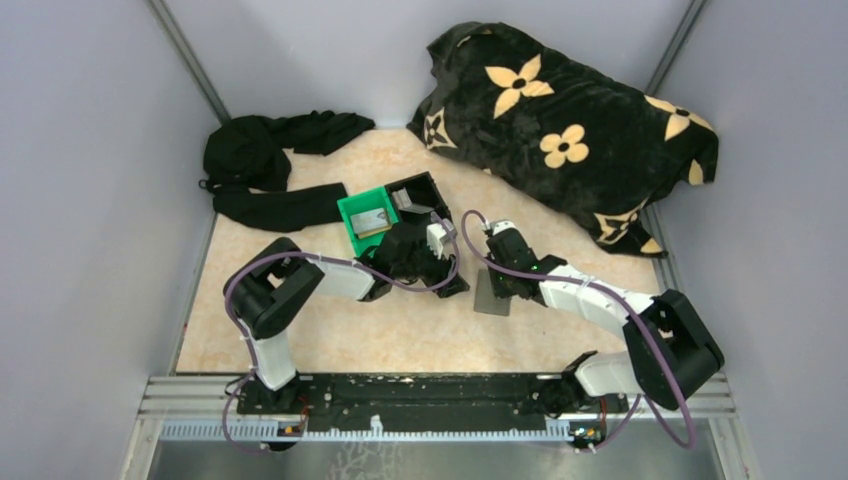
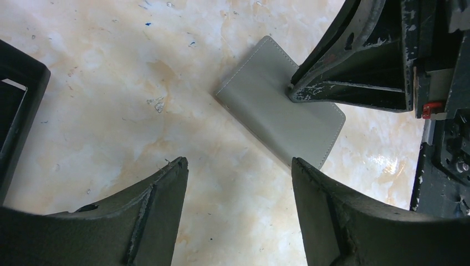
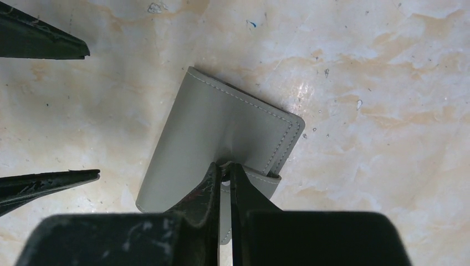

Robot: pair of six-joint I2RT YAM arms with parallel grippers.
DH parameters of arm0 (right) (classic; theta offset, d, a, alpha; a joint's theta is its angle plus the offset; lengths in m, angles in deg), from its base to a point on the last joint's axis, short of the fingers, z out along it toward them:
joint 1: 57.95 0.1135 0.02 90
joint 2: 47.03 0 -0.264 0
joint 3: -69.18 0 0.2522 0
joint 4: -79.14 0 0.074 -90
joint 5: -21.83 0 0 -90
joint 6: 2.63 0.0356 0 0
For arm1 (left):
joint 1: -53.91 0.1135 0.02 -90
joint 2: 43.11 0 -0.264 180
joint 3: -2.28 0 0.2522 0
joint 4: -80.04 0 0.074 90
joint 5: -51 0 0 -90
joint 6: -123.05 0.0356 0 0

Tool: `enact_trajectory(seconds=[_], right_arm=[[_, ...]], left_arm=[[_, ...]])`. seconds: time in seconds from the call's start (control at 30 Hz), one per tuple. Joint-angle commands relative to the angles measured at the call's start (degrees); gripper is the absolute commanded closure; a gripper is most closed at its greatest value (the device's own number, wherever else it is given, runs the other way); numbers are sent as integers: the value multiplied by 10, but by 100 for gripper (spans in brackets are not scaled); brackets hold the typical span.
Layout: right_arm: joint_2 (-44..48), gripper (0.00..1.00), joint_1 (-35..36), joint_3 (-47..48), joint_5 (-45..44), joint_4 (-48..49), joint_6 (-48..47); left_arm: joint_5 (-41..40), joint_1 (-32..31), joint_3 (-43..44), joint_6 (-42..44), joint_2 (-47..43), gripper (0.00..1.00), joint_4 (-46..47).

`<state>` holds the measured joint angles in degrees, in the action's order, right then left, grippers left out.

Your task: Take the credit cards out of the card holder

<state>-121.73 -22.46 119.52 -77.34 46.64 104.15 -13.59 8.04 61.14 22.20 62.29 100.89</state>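
Jaws wide apart on the left gripper [image 2: 239, 166], hanging low over the marbled table [image 2: 111, 83], just in front of the green bin [image 1: 347, 215] and black bin [image 1: 430, 185]. Next over, grey card holder [image 3: 216, 119], folded shut, lying on the table between the two grippers, stitched edge showing. Then the right gripper [image 3: 224, 169], pinched tight on the near edge of the card holder's top panel, leather puckered a bit at the tips.
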Motion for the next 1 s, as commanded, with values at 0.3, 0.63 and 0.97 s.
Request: enact_trajectory(seconds=[0.3,0.63,0.97], right_arm=[[72,100,-30,-29,117,48,57],[135,100,-99,-75,247,155,101],[135,100,-182,-122,257,189,182]], left_arm=[[-5,1,-8,5,-23,26,-1],[-7,1,-15,-9,-27,27,9],[-24,-2,0,-73,-39,27,3]])
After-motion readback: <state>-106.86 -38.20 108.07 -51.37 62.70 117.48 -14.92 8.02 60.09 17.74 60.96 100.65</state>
